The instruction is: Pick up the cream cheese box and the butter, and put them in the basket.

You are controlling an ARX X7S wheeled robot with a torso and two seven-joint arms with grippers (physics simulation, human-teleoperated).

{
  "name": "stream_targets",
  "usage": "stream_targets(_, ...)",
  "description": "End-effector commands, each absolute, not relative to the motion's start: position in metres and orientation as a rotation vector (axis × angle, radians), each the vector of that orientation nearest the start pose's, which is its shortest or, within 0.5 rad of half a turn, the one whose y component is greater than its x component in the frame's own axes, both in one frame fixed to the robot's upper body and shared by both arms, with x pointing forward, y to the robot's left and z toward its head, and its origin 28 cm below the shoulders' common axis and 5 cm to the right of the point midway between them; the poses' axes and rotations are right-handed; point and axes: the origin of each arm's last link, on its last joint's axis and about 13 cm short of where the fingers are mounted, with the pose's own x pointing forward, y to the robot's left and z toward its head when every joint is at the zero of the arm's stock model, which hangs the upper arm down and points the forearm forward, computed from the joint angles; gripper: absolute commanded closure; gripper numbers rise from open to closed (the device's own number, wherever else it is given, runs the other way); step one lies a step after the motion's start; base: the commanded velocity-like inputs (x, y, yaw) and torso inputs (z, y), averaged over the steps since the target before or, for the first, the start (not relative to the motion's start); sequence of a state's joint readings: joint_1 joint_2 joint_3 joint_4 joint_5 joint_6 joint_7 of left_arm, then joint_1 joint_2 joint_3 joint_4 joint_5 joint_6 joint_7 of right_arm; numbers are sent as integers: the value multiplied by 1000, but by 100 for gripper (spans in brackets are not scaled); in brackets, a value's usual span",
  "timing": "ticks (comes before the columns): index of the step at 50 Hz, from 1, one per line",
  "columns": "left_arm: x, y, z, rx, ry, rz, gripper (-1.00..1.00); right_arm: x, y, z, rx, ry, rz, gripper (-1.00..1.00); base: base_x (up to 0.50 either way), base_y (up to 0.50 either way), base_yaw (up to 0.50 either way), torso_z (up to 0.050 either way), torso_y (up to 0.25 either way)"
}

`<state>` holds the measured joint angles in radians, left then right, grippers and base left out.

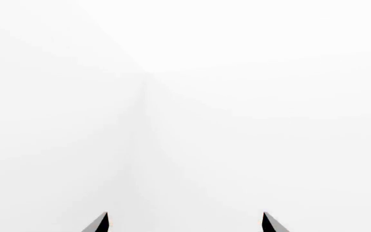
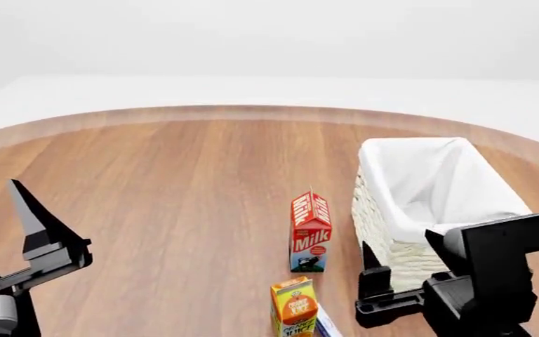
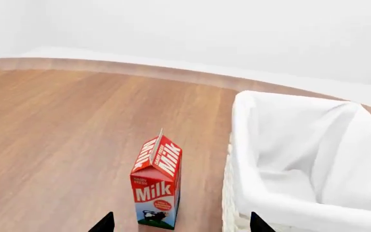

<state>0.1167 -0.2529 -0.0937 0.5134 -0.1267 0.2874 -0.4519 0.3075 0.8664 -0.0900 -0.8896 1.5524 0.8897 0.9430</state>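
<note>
Wood-grain desk [image 2: 176, 210], round-edged, sat under a plain white background. Basket [image 2: 410, 232] stood on the desk's right portion in the head view, cream woven wall showing, white cloth lining [image 3: 314, 145] folded over the rim; the visible part of its interior held only the lining. Cream cheese box: not surely identified; a small white-and-blue corner [image 2: 327, 324] showed at the bottom edge of the head view, just beside the orange juice carton, too little visible to name. Butter: not visible in any view.

Milk carton [image 2: 311, 233] stood upright just beside the basket's left wall, apart from it by a narrow gap; red top, white lettering. Orange juice carton [image 2: 294, 306] stood upright nearer the robot than the milk carton, close to it, not touching.

Right tool [image 3: 180, 223]: two dark fingertips apart at the frame's edge in its wrist view, nothing between them, milk carton and basket ahead of it. In the head view the right arm overlapped the basket's near corner.

Left tool [image 1: 185, 222]: fingertips apart, empty, facing blank white. In the head view it sat well to the left of the milk carton, one dark finger [image 2: 31, 214] pointing up.
</note>
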Motion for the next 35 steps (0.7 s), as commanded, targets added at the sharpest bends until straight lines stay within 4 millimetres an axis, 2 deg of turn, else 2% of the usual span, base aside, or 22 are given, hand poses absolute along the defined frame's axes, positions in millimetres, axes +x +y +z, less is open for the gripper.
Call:
stream_targets(1,177,260,126,7,-715,405,-100,153,-128,193,4,340,224,-100,0,0,0,0,0)
stream_targets(22,178,259,126,9,-711,403,-100,163,-131,163,7,476,197,-100,0,0,0,0,0)
stream_targets(35,178,259,125,8,-708,402,-100,167,-127,154,-5,518,222,-100,0,0,0,0,0)
